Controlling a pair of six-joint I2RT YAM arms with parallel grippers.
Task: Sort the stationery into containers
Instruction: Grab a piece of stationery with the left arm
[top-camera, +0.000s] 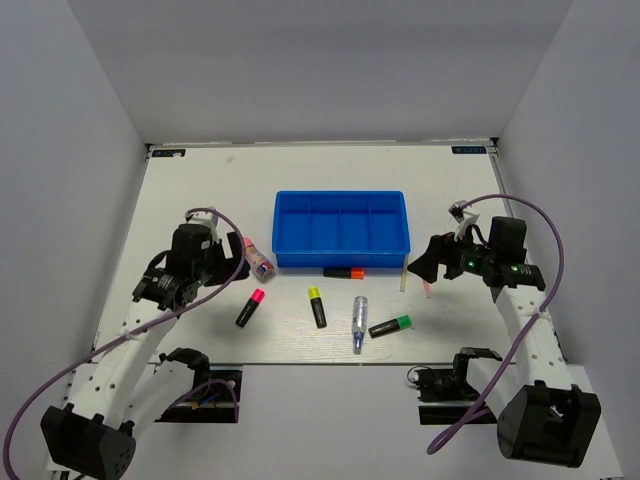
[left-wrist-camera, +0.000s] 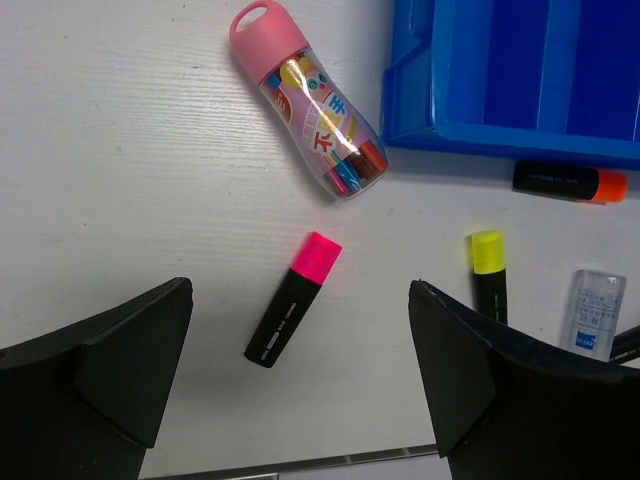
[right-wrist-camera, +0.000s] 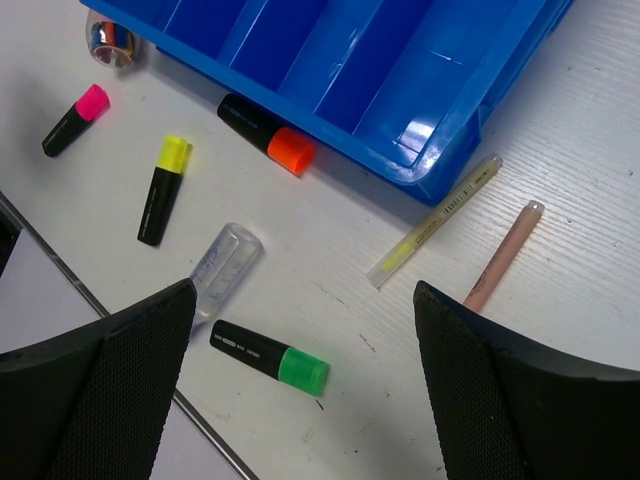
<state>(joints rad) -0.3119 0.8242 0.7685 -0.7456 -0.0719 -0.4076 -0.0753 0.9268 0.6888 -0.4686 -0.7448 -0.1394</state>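
Left gripper (left-wrist-camera: 298, 288) hangs wide open above and a little beyond the black pink-capped highlighter (left-wrist-camera: 290, 305), lying slantwise off the shallow bright-blue plastic tray's (left-wrist-camera: 500, 138) near-left corner, cap trayward, while the right gripper (right-wrist-camera: 304, 288), open too, sits well off.

The white table (top-camera: 200, 200) bears a blue tray (top-camera: 340, 258), a pink-capped tube (top-camera: 260, 262) at its left, two thin sticks (right-wrist-camera: 432, 222) at its right, and four highlighters (top-camera: 318, 307) and a clear pen (top-camera: 358, 320) in front.

White arm links (top-camera: 115, 365), black joints (top-camera: 190, 255) and wedge-shaped fingers (left-wrist-camera: 100, 370), looping purple cables (top-camera: 243, 262).
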